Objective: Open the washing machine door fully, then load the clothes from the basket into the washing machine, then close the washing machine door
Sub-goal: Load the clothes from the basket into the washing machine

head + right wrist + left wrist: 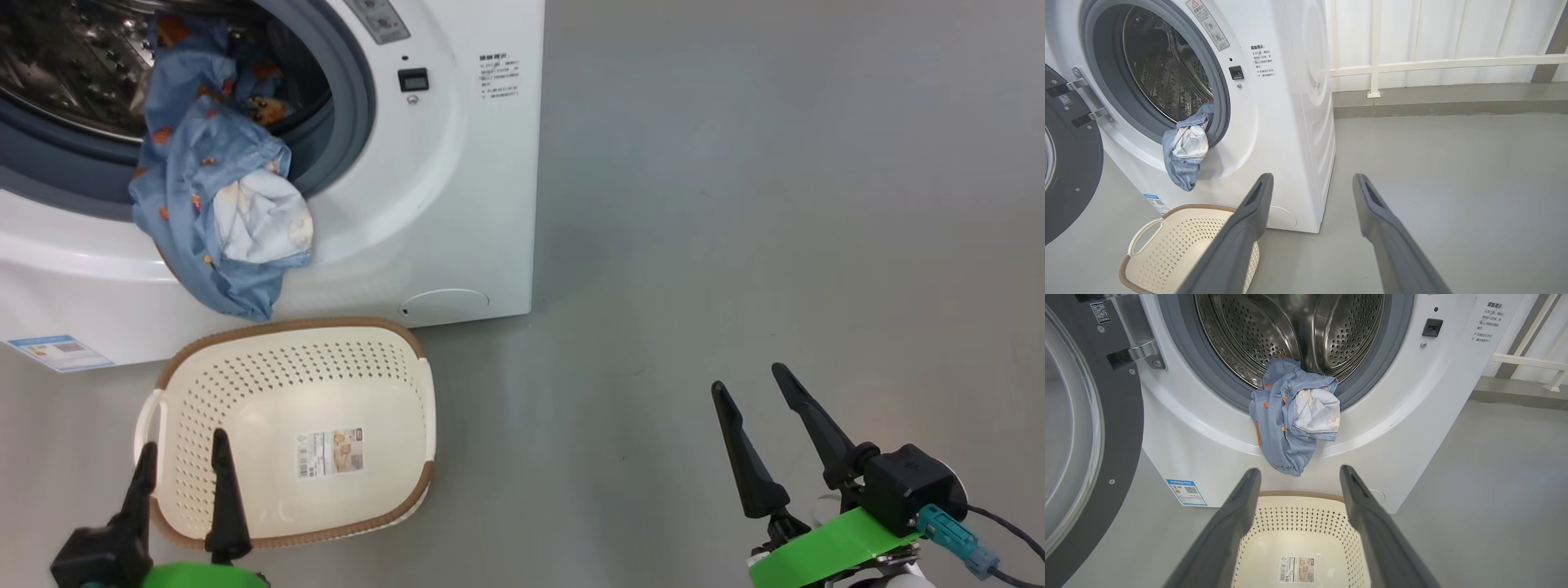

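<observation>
Clothes (214, 192) hung over the washing machine (457, 204) rim, basket (245, 384) sat below, left gripper (184, 441) and right gripper (749, 376) stood wide apart.

The right gripper (1312, 179) hangs over the grey floor (1453, 183), its two dark fingers spread wide with nothing between them. To its left stands the washing machine (1286, 122), with the washing machine door (1069, 171) swung open further left. The clothes (1186, 157) droop out of the drum over the grey seal (1218, 102), above the basket (1180, 245) on the near floor
</observation>
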{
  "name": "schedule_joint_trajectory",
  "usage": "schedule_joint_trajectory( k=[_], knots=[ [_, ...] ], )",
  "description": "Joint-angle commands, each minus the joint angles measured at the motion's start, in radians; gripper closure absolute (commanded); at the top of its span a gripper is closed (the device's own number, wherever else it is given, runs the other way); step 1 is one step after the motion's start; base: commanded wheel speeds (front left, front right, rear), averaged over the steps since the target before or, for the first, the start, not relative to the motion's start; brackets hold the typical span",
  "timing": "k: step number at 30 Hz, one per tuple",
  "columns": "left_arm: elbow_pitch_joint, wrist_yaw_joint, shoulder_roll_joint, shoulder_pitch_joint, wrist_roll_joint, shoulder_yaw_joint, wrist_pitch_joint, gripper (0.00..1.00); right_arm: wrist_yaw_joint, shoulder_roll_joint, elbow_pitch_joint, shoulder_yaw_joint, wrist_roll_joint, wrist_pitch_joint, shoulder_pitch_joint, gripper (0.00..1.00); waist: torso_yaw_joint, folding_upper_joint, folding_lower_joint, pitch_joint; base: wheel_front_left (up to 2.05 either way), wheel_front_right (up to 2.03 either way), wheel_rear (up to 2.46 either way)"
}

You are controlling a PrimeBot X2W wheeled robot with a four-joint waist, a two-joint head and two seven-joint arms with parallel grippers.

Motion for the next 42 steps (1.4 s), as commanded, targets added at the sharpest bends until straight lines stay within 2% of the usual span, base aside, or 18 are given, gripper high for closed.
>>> schedule_joint_trajectory(
  k=[1,9,18,22,31,42],
  knots=[
    [-0.013,-0.002,0.015,-0.043,-0.009,0.033,-0.005,0.0,0.002,0.002,-0.028,0.025,-0.006,-0.002,-0.006,0.0,0.0,0.0,0.0,0.004,0.0,0.0,0.0],
    [0.09,-0.034,0.02,-0.158,-0.037,0.036,0.011,0.0,0.002,0.003,-0.035,0.034,-0.002,-0.009,-0.027,0.0,-0.016,0.0,0.0,0.072,0.0,0.0,0.0],
    [0.248,-0.093,0.048,-0.343,-0.08,0.052,0.05,0.0,0.002,0.003,-0.034,0.039,0.011,-0.028,-0.067,0.0,-0.057,0.0,0.0,0.182,0.0,0.0,0.0],
    [0.326,-0.124,0.077,-0.443,-0.098,0.06,0.09,0.0,0.002,0.003,-0.031,0.043,0.02,-0.041,-0.09,0.0,-0.08,0.0,0.0,0.236,0.0,0.0,0.0],
    [0.441,-0.145,0.157,-0.641,-0.131,0.093,0.202,0.0,0.002,0.004,-0.008,0.045,0.052,-0.068,-0.143,0.0,-0.125,0.0,0.0,0.335,0.0,0.0,0.0],
    [0.462,-0.182,0.277,-0.781,-0.183,0.116,0.407,0.0,0.002,0.005,0.001,0.06,0.105,-0.076,-0.194,0.0,-0.159,0.0,0.0,0.391,0.0,0.0,0.0]
  ],
)
